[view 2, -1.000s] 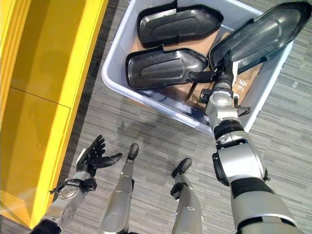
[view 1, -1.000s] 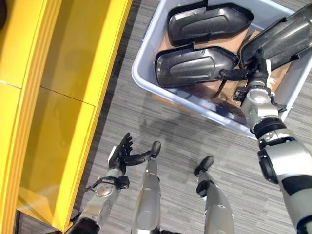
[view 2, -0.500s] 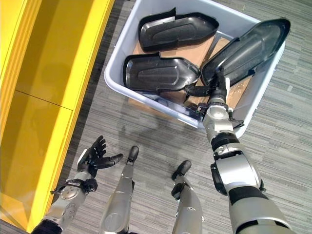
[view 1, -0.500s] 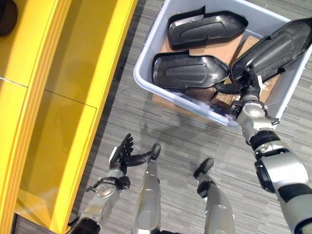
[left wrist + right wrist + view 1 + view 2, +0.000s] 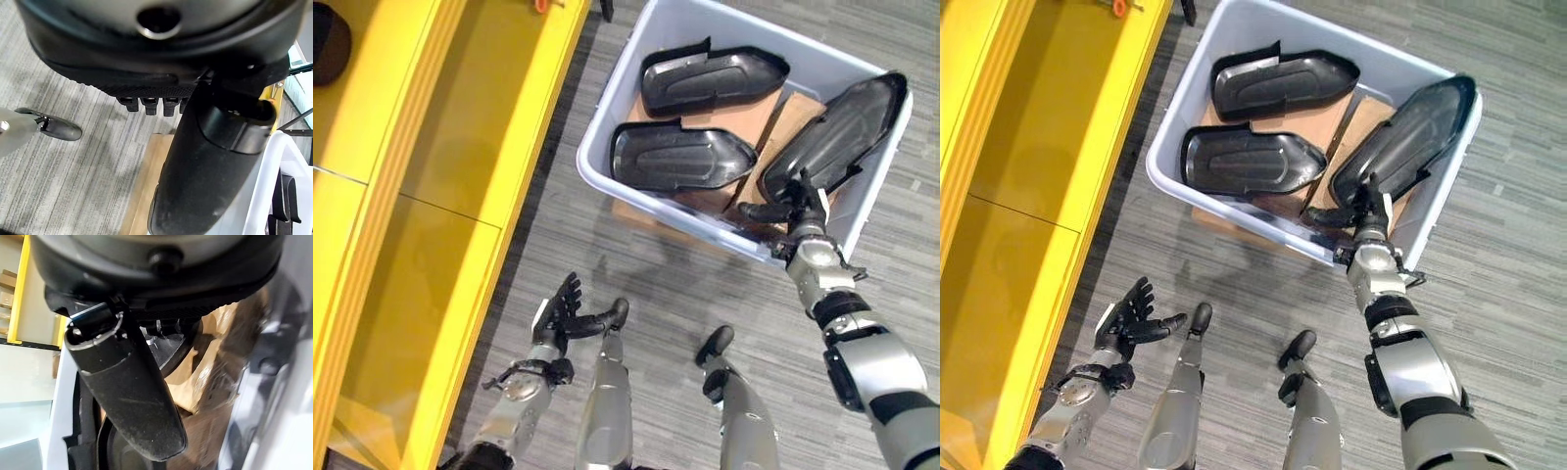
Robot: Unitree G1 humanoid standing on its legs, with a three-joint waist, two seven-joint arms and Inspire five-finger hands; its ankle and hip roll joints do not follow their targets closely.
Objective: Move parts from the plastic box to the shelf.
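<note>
The pale plastic box [image 5: 605,103] stands on the floor and holds black moulded parts. One part [image 5: 710,78] lies at the far side, a second part [image 5: 675,157] in the middle. A third black part [image 5: 837,132] slants up over the box's right side. My right hand [image 5: 800,208] is open against its lower end at the front right corner, and its thumb [image 5: 127,387] lies across the part's edge. The left hand [image 5: 558,313] hovers open over the floor, apart from the box. The yellow shelf [image 5: 460,147] runs along the left.
Brown cardboard [image 5: 744,108] lines the box bottom. A dark object [image 5: 328,39] rests on the shelf's far left, and a small orange item [image 5: 543,5] sits near its far edge. Grey striped carpet [image 5: 656,284] separates the shelf from the box.
The camera has moved, so the whole scene sits lower and smaller. My right hand stays open against the slanted part, which now reaches just to the box's right rim. The left hand stays as before.
</note>
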